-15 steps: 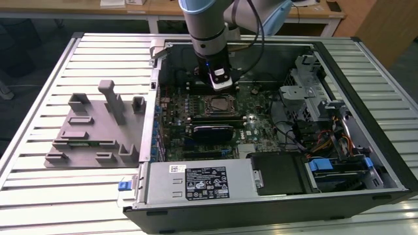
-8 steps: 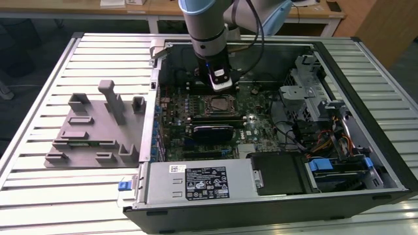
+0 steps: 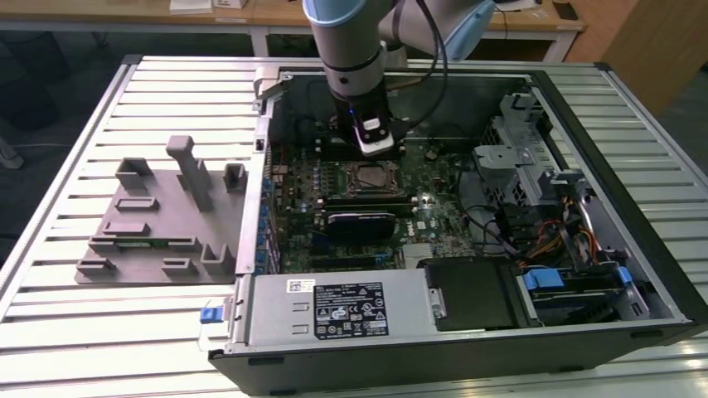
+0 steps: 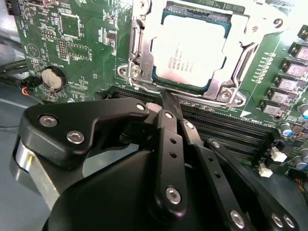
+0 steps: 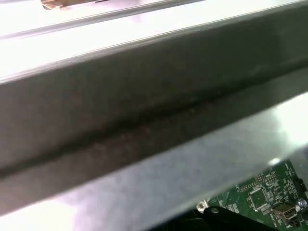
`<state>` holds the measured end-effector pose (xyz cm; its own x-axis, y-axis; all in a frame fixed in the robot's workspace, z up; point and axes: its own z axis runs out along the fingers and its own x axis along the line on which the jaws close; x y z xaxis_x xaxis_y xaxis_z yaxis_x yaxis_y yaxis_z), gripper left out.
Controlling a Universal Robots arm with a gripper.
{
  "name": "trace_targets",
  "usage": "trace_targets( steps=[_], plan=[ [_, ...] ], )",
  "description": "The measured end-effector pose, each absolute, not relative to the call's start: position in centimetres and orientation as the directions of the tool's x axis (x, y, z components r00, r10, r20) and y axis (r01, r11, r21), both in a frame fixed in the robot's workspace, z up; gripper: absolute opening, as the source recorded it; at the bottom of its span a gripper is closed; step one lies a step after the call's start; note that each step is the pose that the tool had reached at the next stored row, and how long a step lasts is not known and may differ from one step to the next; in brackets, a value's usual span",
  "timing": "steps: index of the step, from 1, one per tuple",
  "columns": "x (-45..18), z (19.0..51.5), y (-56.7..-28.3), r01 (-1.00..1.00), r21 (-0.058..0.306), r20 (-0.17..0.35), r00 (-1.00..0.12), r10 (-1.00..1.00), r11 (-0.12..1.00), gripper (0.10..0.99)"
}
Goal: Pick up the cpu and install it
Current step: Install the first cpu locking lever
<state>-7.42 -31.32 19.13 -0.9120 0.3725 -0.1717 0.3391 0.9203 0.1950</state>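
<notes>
Cpu (image 4: pixel 190 48) seated in the motherboard socket (image 4: pixel 139 45), pincer (image 4: pixel 168 103) just above its edge, fingertips drawn together and empty, lower linkage cut off.

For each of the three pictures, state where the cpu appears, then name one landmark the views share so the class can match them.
Exterior view: the cpu sits in its socket on the green motherboard, just below the end effector.
Second wrist view: the cpu lies in the metal socket frame, beyond the end effector's black linkage.
First wrist view: I cannot find the cpu here.
Shared landmark: the green motherboard.
</notes>
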Motion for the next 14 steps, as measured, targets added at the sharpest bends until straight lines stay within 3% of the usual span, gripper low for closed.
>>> trace_targets(
  steps=[14],
  plan=[
    [-7.3, 19.15, -32.04, 0.34, 0.194, -0.172, -0.912, 0.374, 0.92, 0.106]
  ],
)
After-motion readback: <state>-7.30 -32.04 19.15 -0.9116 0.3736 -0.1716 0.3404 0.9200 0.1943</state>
